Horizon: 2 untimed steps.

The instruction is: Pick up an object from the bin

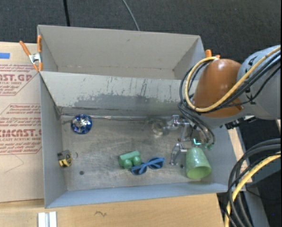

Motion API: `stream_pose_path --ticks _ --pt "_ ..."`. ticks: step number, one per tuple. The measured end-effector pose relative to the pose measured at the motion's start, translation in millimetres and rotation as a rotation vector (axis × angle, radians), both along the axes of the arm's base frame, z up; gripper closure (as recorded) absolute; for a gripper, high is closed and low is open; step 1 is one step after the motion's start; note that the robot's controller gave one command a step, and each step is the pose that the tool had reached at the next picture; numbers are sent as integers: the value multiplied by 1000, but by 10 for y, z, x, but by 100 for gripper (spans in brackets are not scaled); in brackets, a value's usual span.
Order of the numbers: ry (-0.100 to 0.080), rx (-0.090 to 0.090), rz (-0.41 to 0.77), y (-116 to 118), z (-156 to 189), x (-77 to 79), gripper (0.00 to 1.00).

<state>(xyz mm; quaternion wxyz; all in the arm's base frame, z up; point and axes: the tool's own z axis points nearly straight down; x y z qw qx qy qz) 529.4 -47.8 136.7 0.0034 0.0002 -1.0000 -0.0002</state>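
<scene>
Evidently readied for a grasp, the gripper hangs low at the right end of the bin, fingers spread wide and empty. A pale green cup lies tipped just beside it, the likeliest pick.

bin: matt scuffed metal | ball: glossy blue | cup: pale green, perhaps plastic, smooth

A pale green cup lies just beside the tool, between it and the front wall. Left of the tool, blue sunglasses and a green block touch each other. Beyond them, toward a blue ball, the floor is bare.
</scene>
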Motion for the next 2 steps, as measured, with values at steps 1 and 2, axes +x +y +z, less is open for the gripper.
stream_pose_path --ticks 1,2 --pt "-6 1 33 112 -638 -239 0" --pt "-12 0 163 829 -650 -319 0"
